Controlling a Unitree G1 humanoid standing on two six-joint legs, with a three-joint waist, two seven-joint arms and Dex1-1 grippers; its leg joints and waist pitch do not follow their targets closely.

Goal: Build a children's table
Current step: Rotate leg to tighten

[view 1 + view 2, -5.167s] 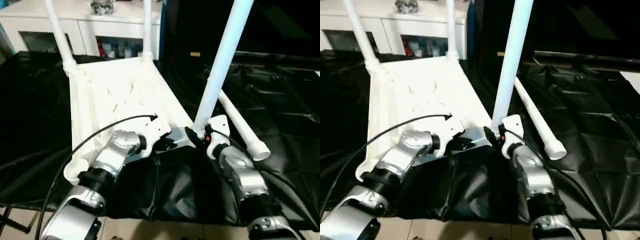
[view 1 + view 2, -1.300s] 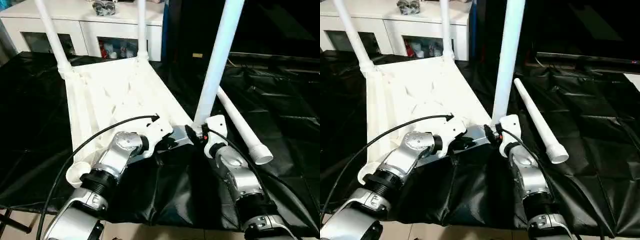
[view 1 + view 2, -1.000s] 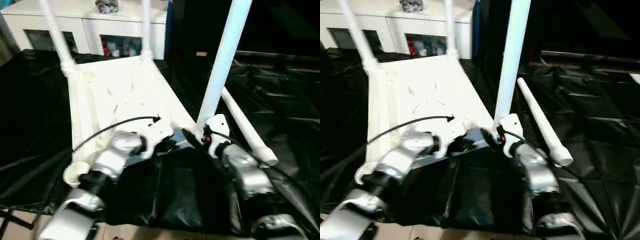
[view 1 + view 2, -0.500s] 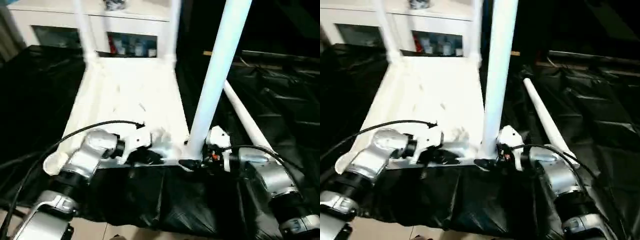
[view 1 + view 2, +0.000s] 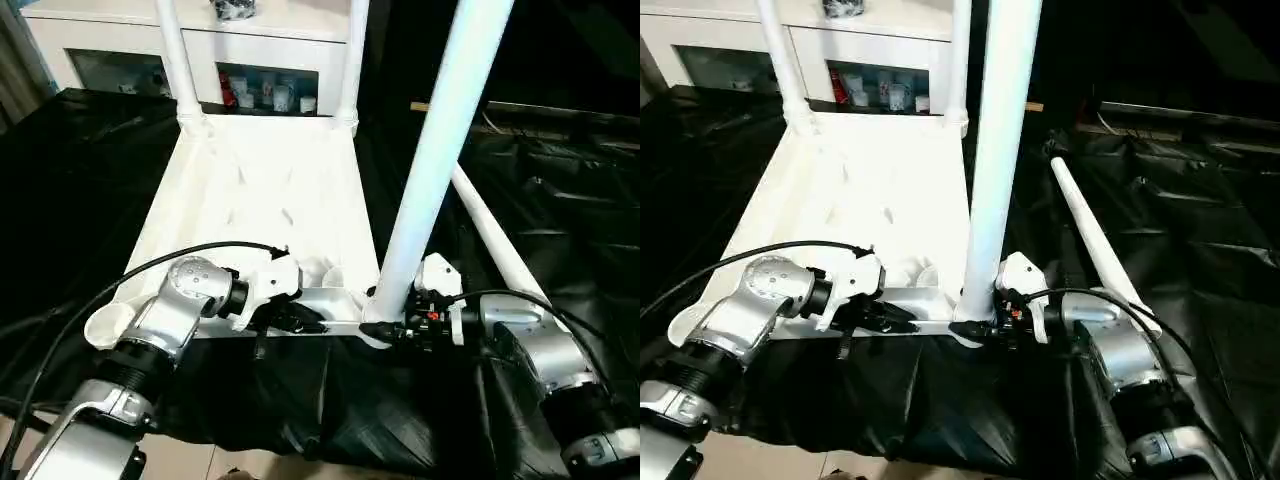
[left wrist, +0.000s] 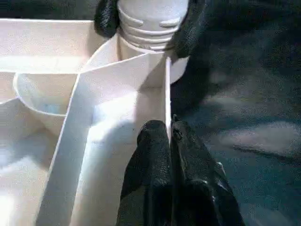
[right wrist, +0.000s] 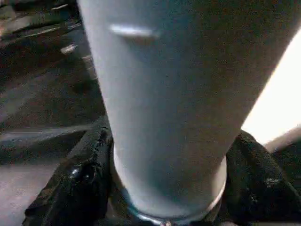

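Two legs [image 5: 180, 75] stood seated, a third leg [image 5: 430, 170] clasped at its base by the right hand [image 5: 975, 328]; a fourth leg [image 5: 495, 240] lay loose. The left hand [image 6: 168, 141] pinched the tabletop [image 5: 260, 190] rim.

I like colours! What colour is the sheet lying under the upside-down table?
Black and shiny. The sheet shows best in the left eye view, around the white table.
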